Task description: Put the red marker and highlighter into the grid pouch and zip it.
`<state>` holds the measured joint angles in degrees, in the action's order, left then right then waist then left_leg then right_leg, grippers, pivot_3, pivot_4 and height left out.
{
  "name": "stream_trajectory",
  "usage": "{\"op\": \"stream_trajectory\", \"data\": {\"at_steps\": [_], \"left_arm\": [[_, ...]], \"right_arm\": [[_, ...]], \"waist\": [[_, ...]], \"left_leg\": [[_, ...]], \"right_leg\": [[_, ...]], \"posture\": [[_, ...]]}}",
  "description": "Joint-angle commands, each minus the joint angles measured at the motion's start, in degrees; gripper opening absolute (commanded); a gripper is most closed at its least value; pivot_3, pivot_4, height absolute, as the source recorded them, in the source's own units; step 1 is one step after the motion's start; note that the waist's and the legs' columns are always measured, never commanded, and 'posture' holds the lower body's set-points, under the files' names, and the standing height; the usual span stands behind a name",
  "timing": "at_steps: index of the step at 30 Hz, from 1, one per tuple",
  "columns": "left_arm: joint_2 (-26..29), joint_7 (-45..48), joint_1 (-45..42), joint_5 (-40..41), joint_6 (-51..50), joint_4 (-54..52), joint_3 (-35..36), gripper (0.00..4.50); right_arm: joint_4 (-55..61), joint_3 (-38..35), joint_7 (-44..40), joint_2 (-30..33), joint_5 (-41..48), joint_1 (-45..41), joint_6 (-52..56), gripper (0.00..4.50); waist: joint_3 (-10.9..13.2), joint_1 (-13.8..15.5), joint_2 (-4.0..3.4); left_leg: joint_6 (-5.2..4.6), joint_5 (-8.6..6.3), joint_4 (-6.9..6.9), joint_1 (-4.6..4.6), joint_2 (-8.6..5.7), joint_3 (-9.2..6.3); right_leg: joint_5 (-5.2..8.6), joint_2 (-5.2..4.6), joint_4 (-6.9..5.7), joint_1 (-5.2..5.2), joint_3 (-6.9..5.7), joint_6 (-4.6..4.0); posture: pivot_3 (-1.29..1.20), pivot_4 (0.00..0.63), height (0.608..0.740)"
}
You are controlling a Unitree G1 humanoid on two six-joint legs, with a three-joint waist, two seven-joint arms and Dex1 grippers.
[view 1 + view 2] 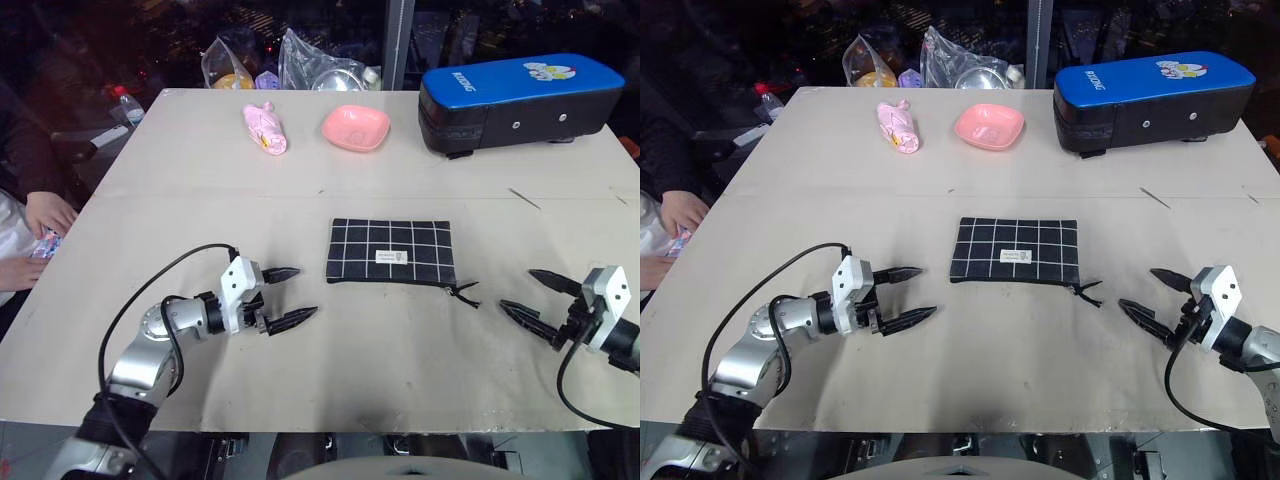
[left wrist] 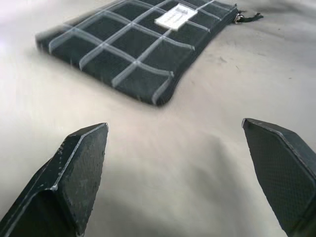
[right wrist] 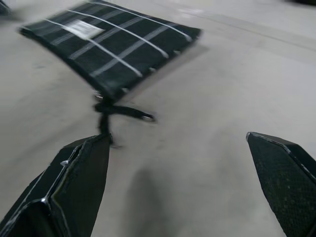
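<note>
Grid pouch (image 1: 391, 253) (zipped, flat on table (image 1: 400, 360)) lies between left gripper (image 1: 290, 297) and right gripper (image 1: 530, 293) — both spread wide, empty, well apart from it.

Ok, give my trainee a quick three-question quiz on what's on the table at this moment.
1. True or false: the grid pouch lies flat between the left pincer and the right pincer.
2. Which sits beside the pink bowl? A) a pink wrapped item B) a yellow cup C) a red marker
3. Fill in: both pincers are ____ and hold nothing.

Key: 1 true. 2 A, the pink wrapped item. 3 open.
</note>
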<state>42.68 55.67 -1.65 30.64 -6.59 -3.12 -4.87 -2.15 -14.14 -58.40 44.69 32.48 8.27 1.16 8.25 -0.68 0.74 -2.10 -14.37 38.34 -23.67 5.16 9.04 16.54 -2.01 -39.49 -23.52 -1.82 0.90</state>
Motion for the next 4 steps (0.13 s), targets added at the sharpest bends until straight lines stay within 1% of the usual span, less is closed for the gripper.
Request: {"op": "stream_trajectory", "data": {"at_steps": [1,4], "left_arm": [[0.2,-1.7,2.4,1.1,-4.2,-6.0,3.0,4.42],[-1.3,-3.6,4.7,-1.4,-2.7,-8.4,4.0,4.42]], "right_arm": [[-4.4,-0.7,-6.1,1.7,-1.7,-1.7,-2.7,4.5],[-5.2,-1.3,-7.5,0.9,-0.8,-3.2,-1.1,4.5]], "waist": [[0.0,0.1,-0.01],[0.0,0.1,-0.01]], "left_leg": [[0.0,0.0,0.0,0.01,-0.02,0.0],[0.0,0.0,-0.02,0.0,-0.01,-0.03]], "right_leg": [[0.0,-0.02,0.0,0.01,0.0,-0.01],[0.0,0.0,0.0,0.01,-0.02,-0.03]], "posture": [[0.0,0.15,0.74],[0.0,0.15,0.74]]}}
